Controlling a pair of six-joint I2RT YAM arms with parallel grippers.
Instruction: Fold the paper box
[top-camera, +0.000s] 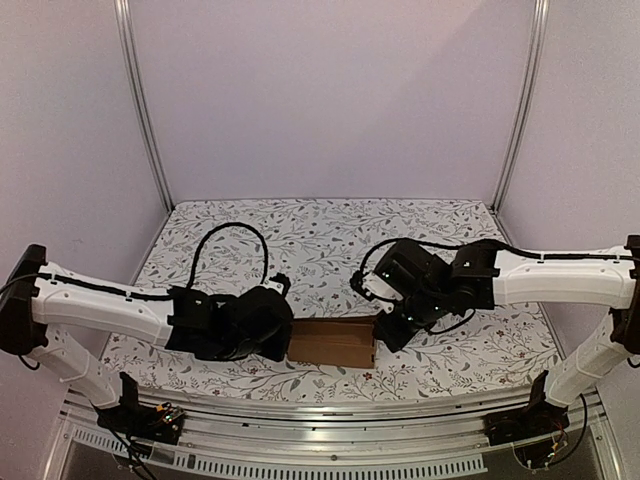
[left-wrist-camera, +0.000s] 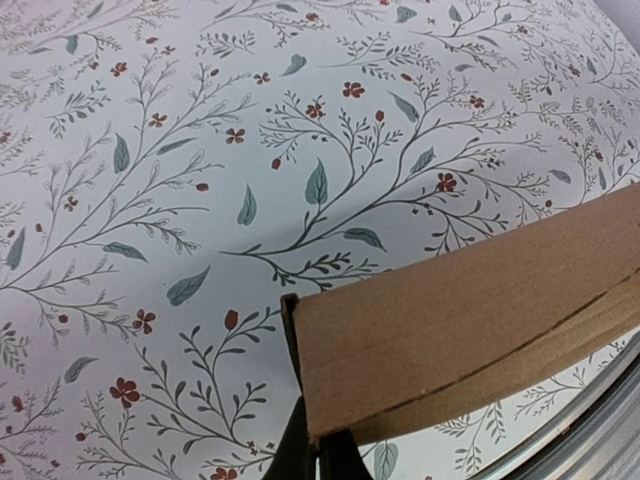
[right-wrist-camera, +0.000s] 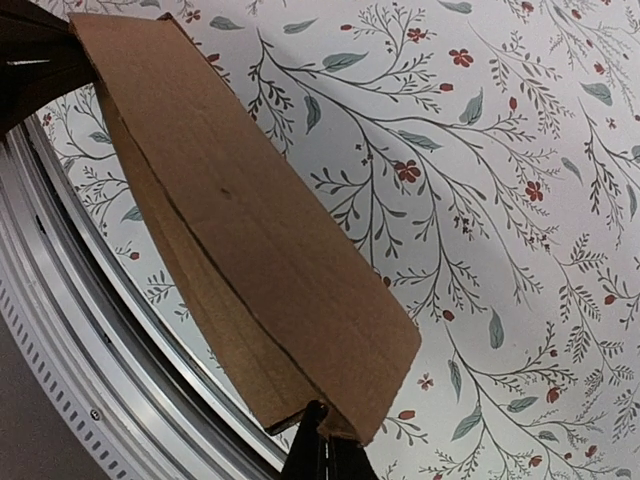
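Grippers, two: left gripper (left-wrist-camera: 318, 452) pinched tight on one end of the paper box (top-camera: 331, 342); right gripper (right-wrist-camera: 322, 448) pinched tight on the opposite end. Paper box, one: plain brown, narrow, spanning between both grippers near the front edge of the floral-patterned table (top-camera: 320, 235).

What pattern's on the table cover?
The table cover is white with grey-green leafy sprigs and small red flowers; clearest in left wrist view.
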